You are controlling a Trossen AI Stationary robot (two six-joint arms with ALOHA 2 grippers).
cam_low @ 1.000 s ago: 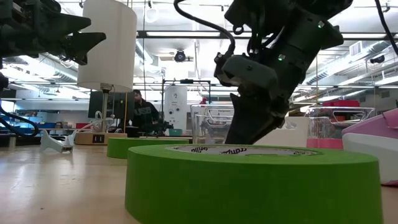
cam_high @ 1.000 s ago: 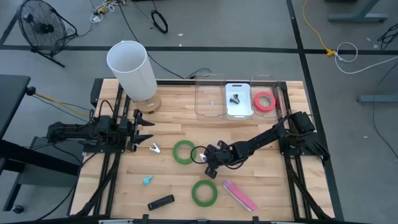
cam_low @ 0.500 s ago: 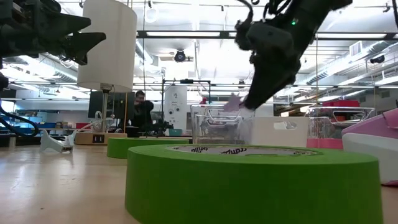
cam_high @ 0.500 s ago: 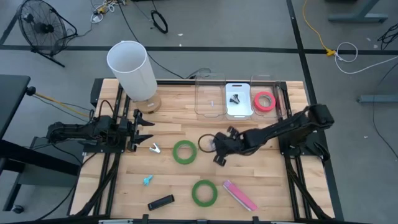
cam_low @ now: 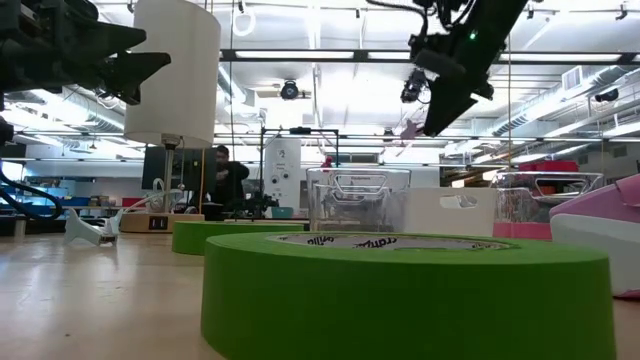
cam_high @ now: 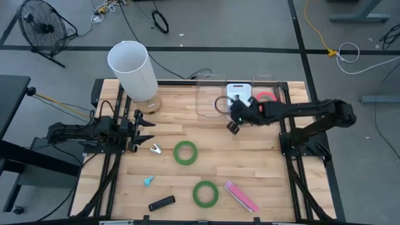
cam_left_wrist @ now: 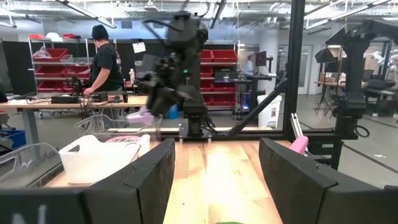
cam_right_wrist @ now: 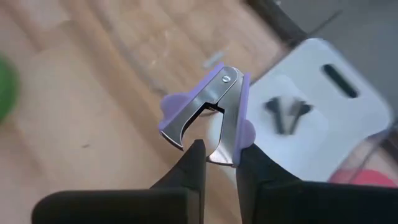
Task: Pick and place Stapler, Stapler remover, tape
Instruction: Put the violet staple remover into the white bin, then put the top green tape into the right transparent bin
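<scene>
My right gripper point(cam_high: 234, 122) is raised above the table beside the far containers and is shut on a purple staple remover point(cam_right_wrist: 208, 115). The remover also shows in the low view point(cam_low: 408, 128). Below it is a white tray point(cam_right_wrist: 348, 118) that holds a black staple remover point(cam_right_wrist: 287, 112). The red tape point(cam_high: 266, 101) lies in a clear bin. Two green tape rolls point(cam_high: 185, 152) point(cam_high: 205, 193) lie flat on the table. A pink stapler point(cam_high: 241, 196) and a black stapler point(cam_high: 161, 203) lie near the front edge. My left gripper point(cam_high: 142, 130) waits open at the table's left. My right gripper pinches the purple staple remover between its two fingers, at the metal claw end point(cam_right_wrist: 219, 148). The remover's hinged end points away from the fingers. The fingers slant downward. The remover is lifted clear of the table, near the white tray's edge.
A lamp with a white shade point(cam_high: 133, 67) stands at the far left. An empty clear bin point(cam_high: 211, 97) stands left of the white tray. A white staple remover point(cam_high: 154, 149) and a teal one point(cam_high: 148, 181) lie on the left half. A person point(cam_left_wrist: 106, 59) stands beyond the table.
My right gripper has risen from the table's middle and gone toward the far edge and the containers, carrying the purple staple remover lifted clear. It has stayed shut on it. The green rolls have stayed where they were.
</scene>
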